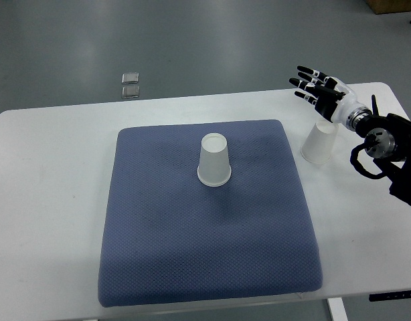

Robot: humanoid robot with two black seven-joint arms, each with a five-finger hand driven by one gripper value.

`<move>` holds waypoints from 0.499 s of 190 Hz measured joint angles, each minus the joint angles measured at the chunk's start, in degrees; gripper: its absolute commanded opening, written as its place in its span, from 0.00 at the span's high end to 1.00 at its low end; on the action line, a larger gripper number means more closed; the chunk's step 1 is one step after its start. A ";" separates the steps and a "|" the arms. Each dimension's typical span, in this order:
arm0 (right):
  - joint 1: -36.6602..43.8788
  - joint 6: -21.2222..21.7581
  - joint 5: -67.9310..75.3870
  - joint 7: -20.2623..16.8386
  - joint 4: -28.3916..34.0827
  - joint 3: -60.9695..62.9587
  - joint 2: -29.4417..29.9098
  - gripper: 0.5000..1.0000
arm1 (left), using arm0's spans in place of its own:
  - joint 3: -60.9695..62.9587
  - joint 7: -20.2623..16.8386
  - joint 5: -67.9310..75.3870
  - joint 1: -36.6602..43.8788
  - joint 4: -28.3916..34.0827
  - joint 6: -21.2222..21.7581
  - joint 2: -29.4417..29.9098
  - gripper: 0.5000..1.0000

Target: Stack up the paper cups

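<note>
One white paper cup [214, 160] stands upside down near the middle of the blue mat [158, 241]. A second white paper cup [319, 143] stands upside down on the white table, just off the mat's right edge. My right hand [314, 84] hovers above and slightly behind this second cup, fingers spread and holding nothing. Its arm enters from the right edge and partly covers the cup's far side. The left arm does not show.
The white table [51, 200] ends close behind the right hand and at the right. Two small grey squares [130, 85] lie on the floor beyond the table's far edge.
</note>
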 measured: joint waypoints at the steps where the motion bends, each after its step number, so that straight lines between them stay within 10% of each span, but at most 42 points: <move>1: 0.00 0.08 -0.01 0.00 0.00 0.00 0.02 0.15 | 0.00 0.00 0.00 0.00 0.00 0.00 0.00 0.00; 95: 0.24 1.09 -0.05 0.00 -0.07 0.09 -0.03 0.15 | -0.04 0.00 -0.05 0.04 0.22 0.06 0.00 0.00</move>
